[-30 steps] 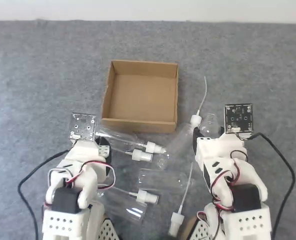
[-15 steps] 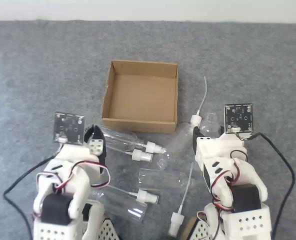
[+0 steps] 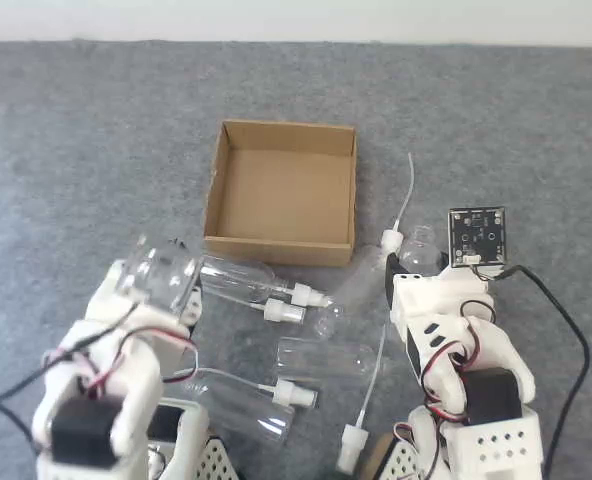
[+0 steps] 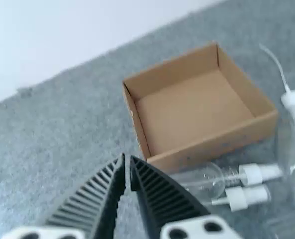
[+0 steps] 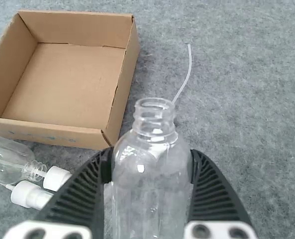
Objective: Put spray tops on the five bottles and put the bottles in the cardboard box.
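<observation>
1. Right gripper (image 5: 150, 159): jaws are clamped on an uncapped bottle (image 5: 147, 142), whose lower body is cut off at the frame edge.
2. Left gripper (image 4: 127, 167): jaws are seen pinched together, with nothing held.
3. The held bottle is kept near a front corner of the cardboard box (image 3: 276, 250).
4. A capped bottle (image 3: 238, 278) is seen lying along the box's front wall.

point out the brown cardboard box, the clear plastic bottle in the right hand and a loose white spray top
brown cardboard box (image 3: 281, 195): high view, bare floor inside
clear plastic bottle (image 5: 150, 169): right wrist view, its body
white spray top (image 3: 352, 441): high view, its head
</observation>
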Robot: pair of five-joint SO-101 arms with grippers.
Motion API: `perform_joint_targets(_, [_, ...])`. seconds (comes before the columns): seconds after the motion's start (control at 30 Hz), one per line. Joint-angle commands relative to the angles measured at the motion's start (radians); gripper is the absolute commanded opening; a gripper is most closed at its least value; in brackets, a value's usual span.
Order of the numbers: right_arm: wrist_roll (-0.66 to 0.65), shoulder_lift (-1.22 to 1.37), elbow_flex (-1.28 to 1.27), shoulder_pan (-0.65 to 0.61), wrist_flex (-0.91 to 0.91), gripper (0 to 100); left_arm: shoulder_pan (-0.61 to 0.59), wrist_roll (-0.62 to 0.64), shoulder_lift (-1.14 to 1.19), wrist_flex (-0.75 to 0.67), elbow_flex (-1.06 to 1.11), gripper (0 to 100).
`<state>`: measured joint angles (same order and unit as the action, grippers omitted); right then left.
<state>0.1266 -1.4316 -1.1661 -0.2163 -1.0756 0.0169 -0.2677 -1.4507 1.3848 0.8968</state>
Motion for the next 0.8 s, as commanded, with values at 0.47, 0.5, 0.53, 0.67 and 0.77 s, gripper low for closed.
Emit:
perform_joint_targets(0.47, [0.011,-0.015,0.017,0.131,0.025,6.9,0.104,-0.086,0.391,0.066,-0.136,3])
perform_joint_targets(0.5, [0.011,-0.015,0.017,0.139,0.027,6.9,0.14,-0.083,0.404,0.077,-0.136,5])
perform_joint_targets(0.53, [0.011,-0.015,0.017,0.147,0.035,6.9,0.172,-0.08,0.417,0.089,-0.136,7])
perform_joint_targets(0.67, [0.012,-0.015,0.017,0.191,0.047,6.9,0.262,-0.078,0.482,0.14,-0.136,15])
perform_joint_targets(0.77, [0.032,-0.015,0.017,0.205,0.048,6.9,0.304,-0.081,0.535,0.143,-0.136,16])
